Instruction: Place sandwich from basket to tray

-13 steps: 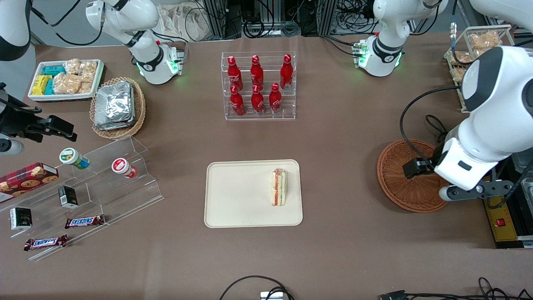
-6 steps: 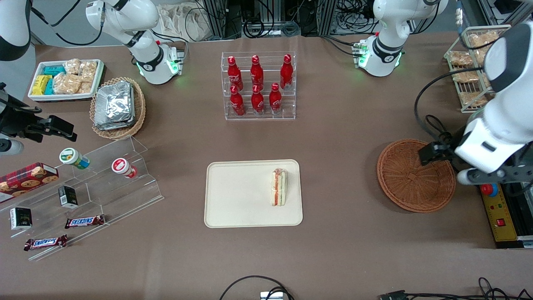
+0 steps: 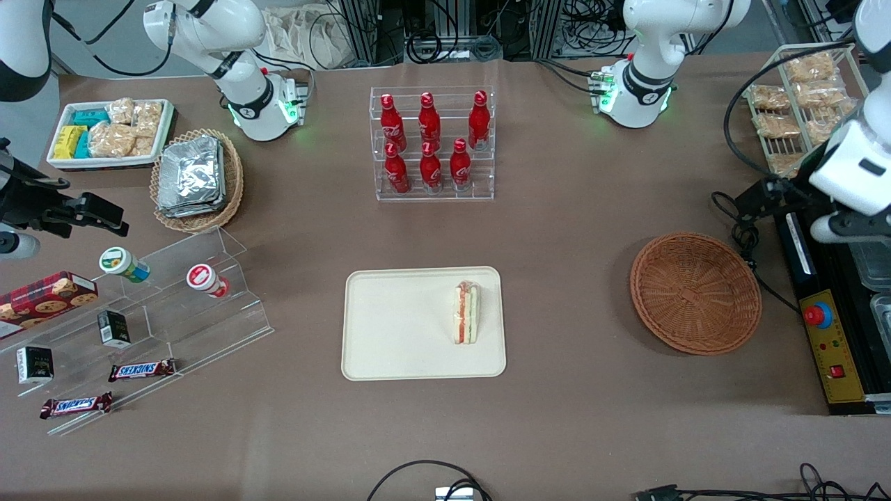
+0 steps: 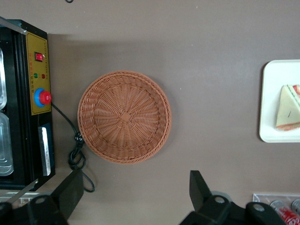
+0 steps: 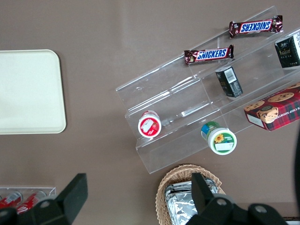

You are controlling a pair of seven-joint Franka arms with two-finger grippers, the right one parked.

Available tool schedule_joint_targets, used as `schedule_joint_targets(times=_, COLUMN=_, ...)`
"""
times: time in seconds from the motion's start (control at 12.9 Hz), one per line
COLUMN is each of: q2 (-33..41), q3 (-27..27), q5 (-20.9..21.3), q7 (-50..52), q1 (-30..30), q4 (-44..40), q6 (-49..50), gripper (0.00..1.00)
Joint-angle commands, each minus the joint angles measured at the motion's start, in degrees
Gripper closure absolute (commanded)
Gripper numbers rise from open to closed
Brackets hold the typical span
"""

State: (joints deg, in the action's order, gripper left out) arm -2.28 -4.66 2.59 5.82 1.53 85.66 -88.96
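The sandwich (image 3: pixel 466 313) lies on the cream tray (image 3: pixel 397 327) near the rim that faces the basket, its orange-red and green filling showing. The reddish-brown wicker basket (image 3: pixel 695 292) has nothing in it. My left gripper (image 3: pixel 766 196) hangs high over the table's edge at the working arm's end, farther from the front camera than the basket and apart from it. In the left wrist view the gripper (image 4: pixel 136 187) is open with only bare table between its fingers, and the basket (image 4: pixel 124 116), the tray's rim (image 4: pixel 269 93) and the sandwich (image 4: pixel 288 108) all show.
A black control box with a red button (image 3: pixel 825 327) and a looped black cable (image 3: pixel 741 229) lie beside the basket. A wire rack of snack packs (image 3: pixel 800 97) stands close to the arm. A rack of red bottles (image 3: pixel 431 142) stands farther from the front camera than the tray.
The left gripper has left its place over the basket, rising and swinging outward to the table's edge and away from the front camera. Sandwich, tray and basket have not moved.
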Motion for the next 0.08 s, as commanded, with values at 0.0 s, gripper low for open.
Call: schedule_joint_targets(times=0.0, q2=3.7, q3=0.7, q5=-1.4, q7=-1.5, q1=0.4, q4=3.6, q6=-0.1, gripper=0.0)
